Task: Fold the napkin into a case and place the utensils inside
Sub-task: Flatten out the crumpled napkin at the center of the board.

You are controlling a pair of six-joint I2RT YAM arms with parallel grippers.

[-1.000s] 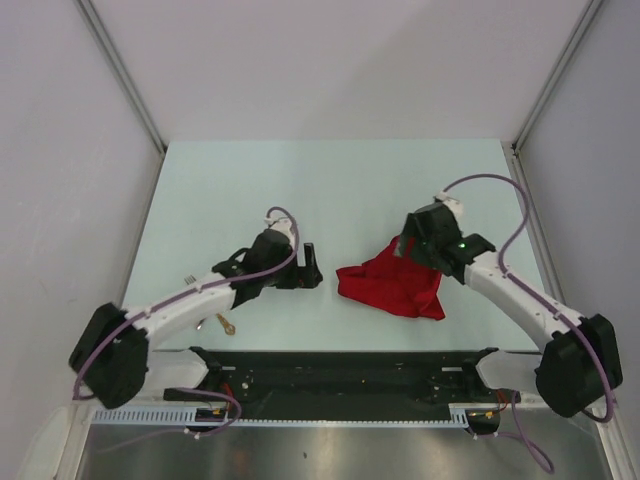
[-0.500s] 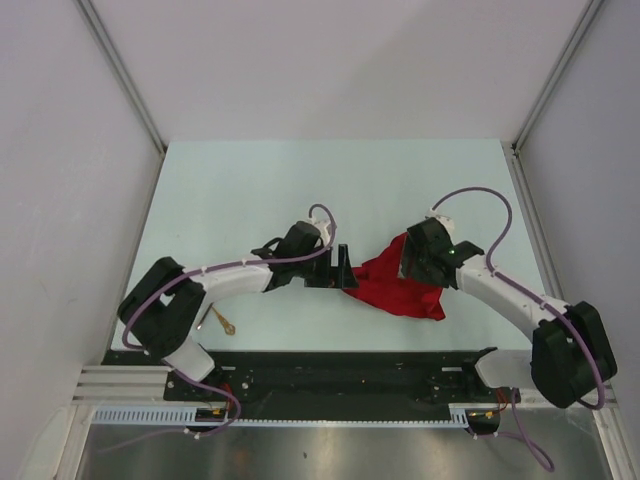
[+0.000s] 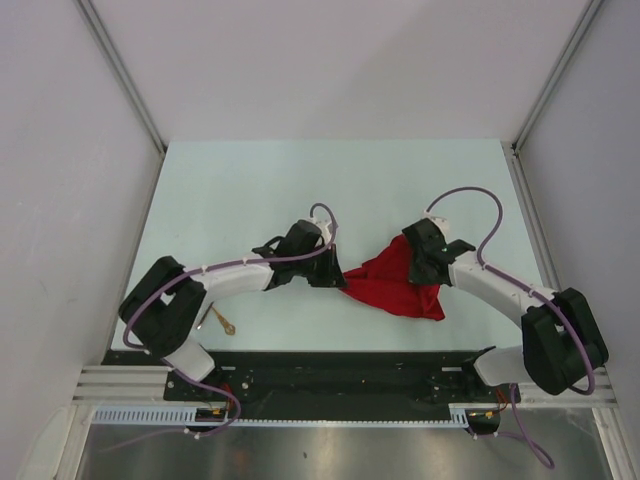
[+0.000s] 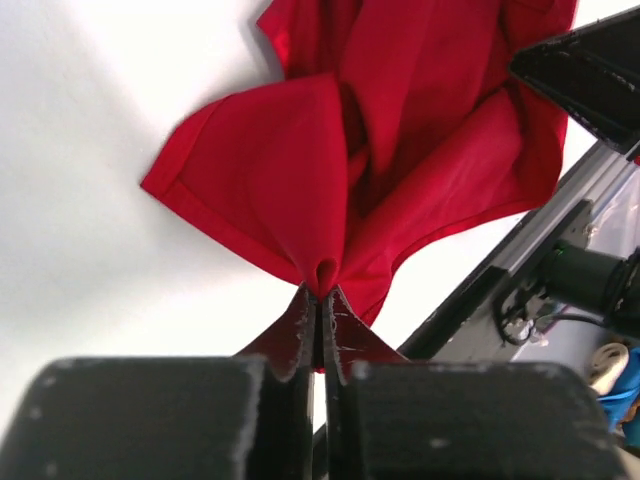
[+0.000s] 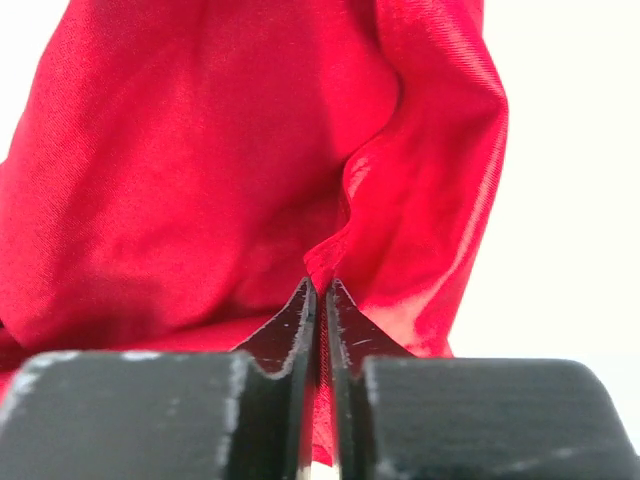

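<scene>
The red napkin (image 3: 397, 288) lies crumpled on the pale table between both arms. My left gripper (image 3: 341, 277) is shut on the napkin's left edge; in the left wrist view a pinch of the napkin (image 4: 330, 190) bulges just above the closed tips of the left gripper (image 4: 321, 296). My right gripper (image 3: 411, 258) is shut on the napkin's upper right part, and in the right wrist view a fold of the napkin (image 5: 230, 170) runs between the closed tips of the right gripper (image 5: 319, 288). One gold utensil (image 3: 222, 322) lies by the left arm's base.
The black rail (image 3: 340, 368) runs along the near table edge under both arm bases. White walls with metal corner posts (image 3: 120, 75) enclose the table at the back and sides.
The left arm swung right to the napkin's left edge and both grippers closed on the cloth. The right gripper moved down and closed on its fold.
</scene>
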